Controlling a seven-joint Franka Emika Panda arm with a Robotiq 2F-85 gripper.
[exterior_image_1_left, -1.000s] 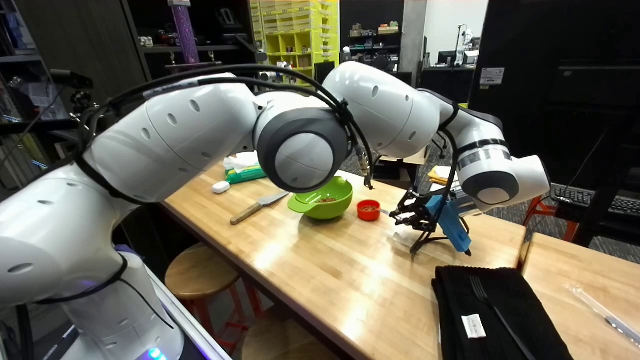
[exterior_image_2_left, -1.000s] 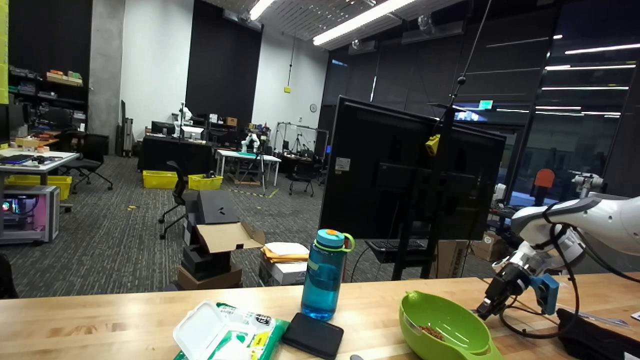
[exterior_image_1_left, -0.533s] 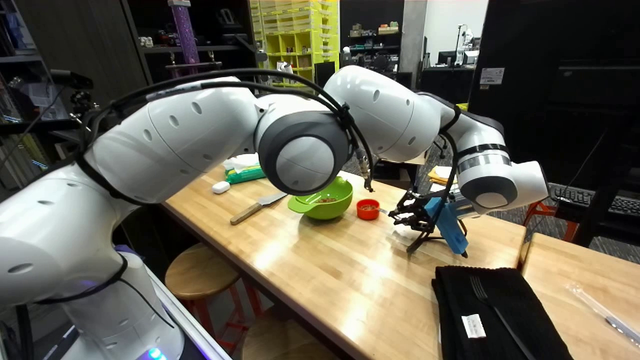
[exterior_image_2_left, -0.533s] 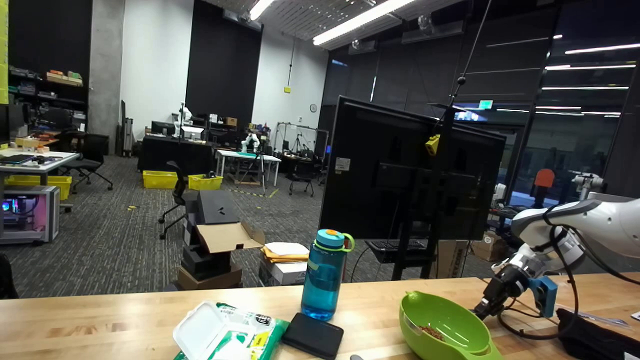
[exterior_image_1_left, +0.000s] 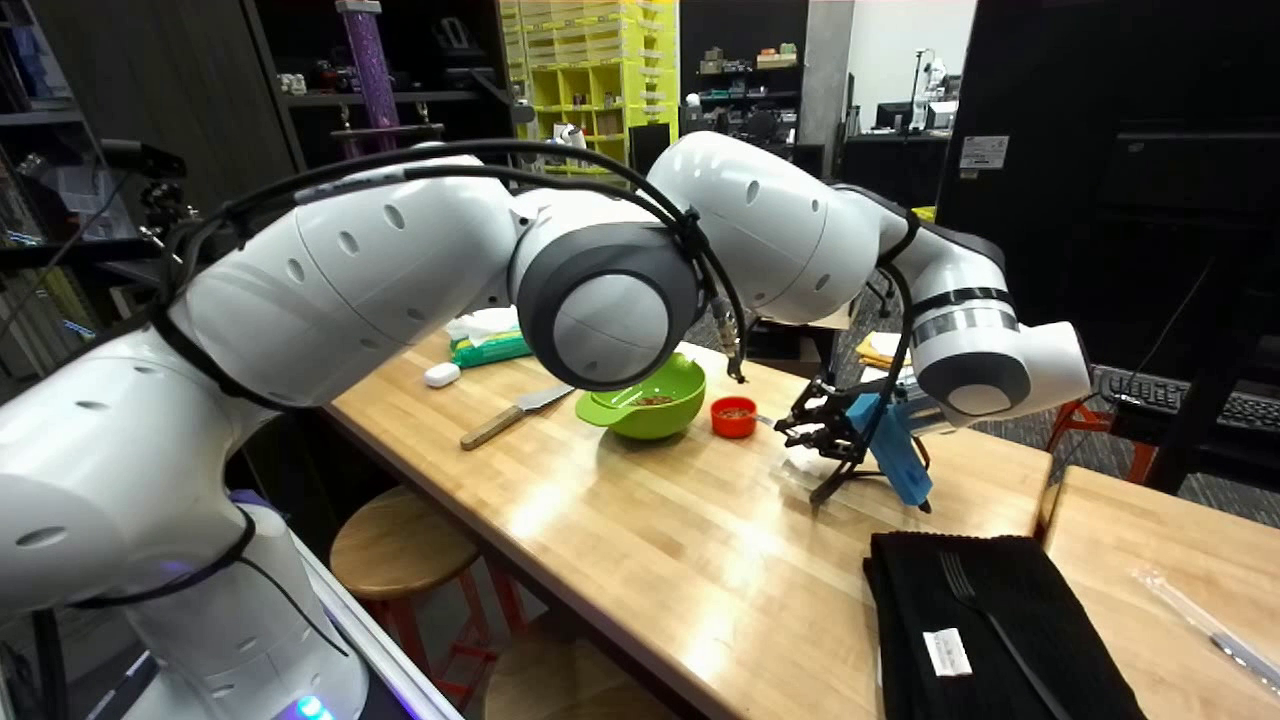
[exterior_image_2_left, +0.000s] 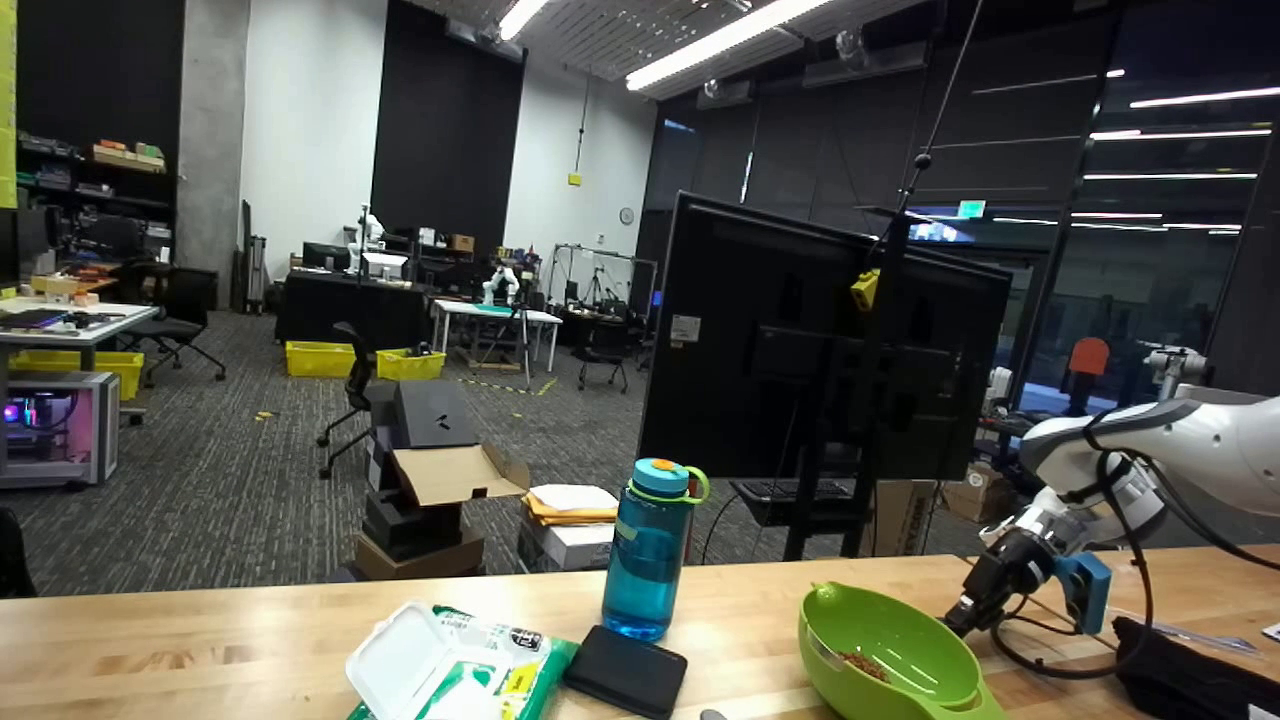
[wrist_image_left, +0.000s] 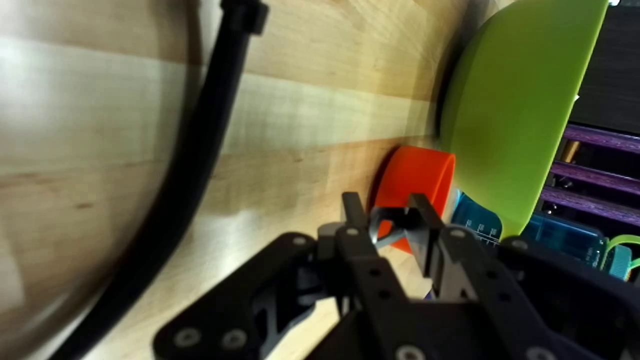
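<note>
Your gripper (wrist_image_left: 386, 200) seems closed on the handle (exterior_image_1_left: 766, 421) of the red cup (wrist_image_left: 407, 172): grasp made. Brown bits (exterior_image_1_left: 734, 412) lie inside the upright cup.

1 arm (exterior_image_1_left: 610, 320) arched, gripper (wrist_image_left: 386, 206) low, 2 fingers (wrist_image_left: 356, 216) clamped slightly apart

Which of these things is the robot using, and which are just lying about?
Seemingly in use:
gripper
red cup, held by its handle
green bowl, perhaps: brown bits in both

Apparently just lying about:
wooden-handled utensil
black cloth
fork on it
blue bottle
green-and-white packet
</note>
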